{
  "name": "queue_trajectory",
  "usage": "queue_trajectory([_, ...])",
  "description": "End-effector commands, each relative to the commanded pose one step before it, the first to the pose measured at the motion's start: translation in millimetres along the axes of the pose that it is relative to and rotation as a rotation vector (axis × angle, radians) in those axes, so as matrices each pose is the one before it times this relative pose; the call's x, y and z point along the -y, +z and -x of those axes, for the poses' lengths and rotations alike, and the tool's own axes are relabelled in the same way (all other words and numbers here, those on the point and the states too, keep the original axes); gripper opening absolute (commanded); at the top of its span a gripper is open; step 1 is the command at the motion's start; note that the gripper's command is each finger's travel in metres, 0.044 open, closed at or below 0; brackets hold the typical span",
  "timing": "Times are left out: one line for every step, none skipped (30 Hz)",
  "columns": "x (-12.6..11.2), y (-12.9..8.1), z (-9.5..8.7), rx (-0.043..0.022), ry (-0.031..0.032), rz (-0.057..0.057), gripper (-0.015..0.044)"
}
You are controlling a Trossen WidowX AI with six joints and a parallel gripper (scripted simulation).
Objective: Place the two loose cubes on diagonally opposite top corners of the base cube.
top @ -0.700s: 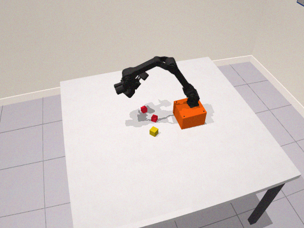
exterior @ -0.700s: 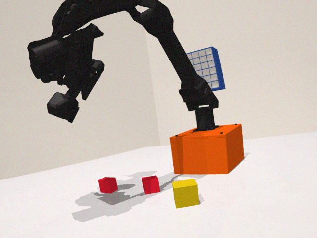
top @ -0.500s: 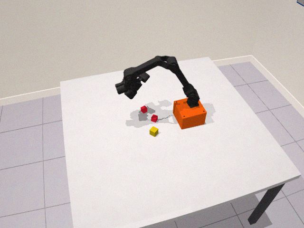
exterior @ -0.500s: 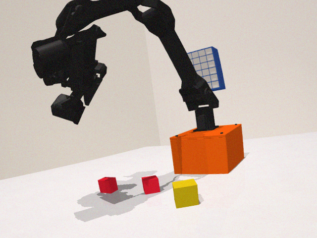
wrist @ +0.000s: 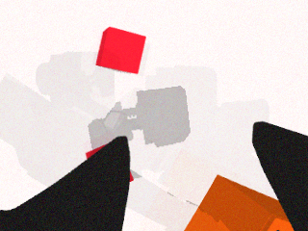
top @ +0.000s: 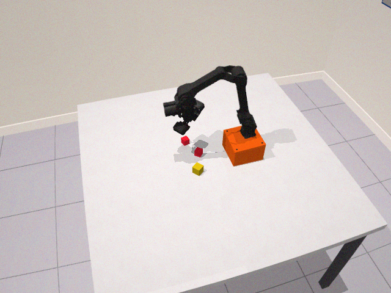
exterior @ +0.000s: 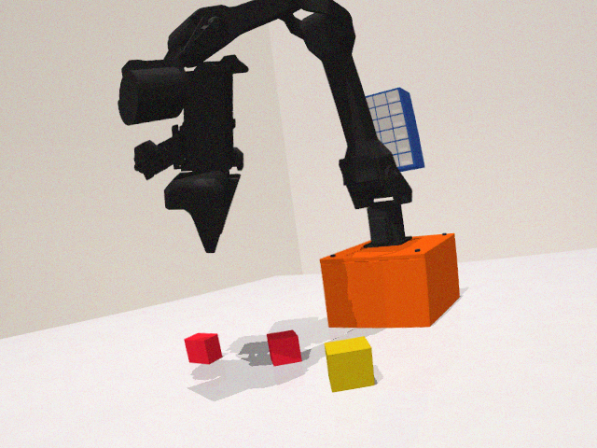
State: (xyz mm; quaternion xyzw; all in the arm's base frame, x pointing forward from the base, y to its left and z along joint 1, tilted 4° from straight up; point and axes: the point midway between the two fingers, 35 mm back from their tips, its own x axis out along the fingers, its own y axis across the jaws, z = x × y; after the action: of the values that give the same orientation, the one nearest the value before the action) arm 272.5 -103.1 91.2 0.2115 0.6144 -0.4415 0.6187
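Your gripper (exterior: 208, 248) hangs partly open and empty above the two red cubes (exterior: 202, 348) (exterior: 284, 347), with the yellow cube (exterior: 349, 363) near the orange base (exterior: 388, 289).

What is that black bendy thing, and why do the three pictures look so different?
It is a robot arm bolted to an orange box. At its end is a gripper, two fingers that pinch. The fingers are apart and hold nothing.

One picture looks down from high up. One looks from low beside the table. The third comes from a camera on the arm's wrist, so you see both dark fingers at the edges.

On the table lie two small red cubes, one nearly under the gripper and one nearer the box, plus a yellow cube.
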Motion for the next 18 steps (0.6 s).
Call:
queue_trajectory([-5.79, -22.18, -2.95, -0.04201, 0.12735, 0.0536, 0.0265])
queue_trajectory([-1.81, -5.42, -1.38, -0.00994, 0.03197, 0.0148, 0.0265])
queue_trajectory([-1.86, -5.39, -1.42, -0.00935, 0.03217, 0.0152, 0.0265])
queue_trajectory([-1.9, -5.35, -1.45, -0.00876, 0.03236, 0.0156, 0.0265])
queue_trajectory([-1.93, -5.31, -1.49, -0.00818, 0.03253, 0.016, 0.0265])
queue_trajectory([-1.97, -5.27, -1.52, -0.00761, 0.03268, 0.0164, 0.0265])
queue_trajectory([-2.0, -5.23, -1.55, -0.00704, 0.03279, 0.0168, 0.0265])
queue_trajectory([-1.66, -4.25, -1.29, -0.00534, 0.02692, 0.0141, 0.0265])
queue_trajectory([-1.01, -2.54, -0.79, -0.00303, 0.01619, 0.0086, 0.0265])
queue_trajectory([-0.34, -0.84, -0.27, -0.00098, 0.0054, 0.0029, 0.0265])
queue_trajectory([0.0, 0.0, 0.0, 0.0, 0.0, 0.0, 0.0265])
queue_trajectory([0.0, 0.0, 0.0, 0.0, 0.0, 0.0, 0.0265])
queue_trajectory([0.0, 0.0, 0.0, 0.0, 0.0, 0.0, 0.0265])
queue_trajectory([0.0, 0.0, 0.0, 0.0, 0.0, 0.0, 0.0265])
queue_trajectory([0.0, 0.0, 0.0, 0.0, 0.0, 0.0, 0.0265])
queue_trajectory([-0.12, 0.18, -1.71, 0.0, 0.00001, 0.0, 0.0265])
queue_trajectory([-0.32, 0.49, -5.12, 0.00001, 0.00002, 0.0, 0.0265])
queue_trajectory([-0.4, 0.6, -8.49, 0.0, 0.00003, 0.0, 0.0265])
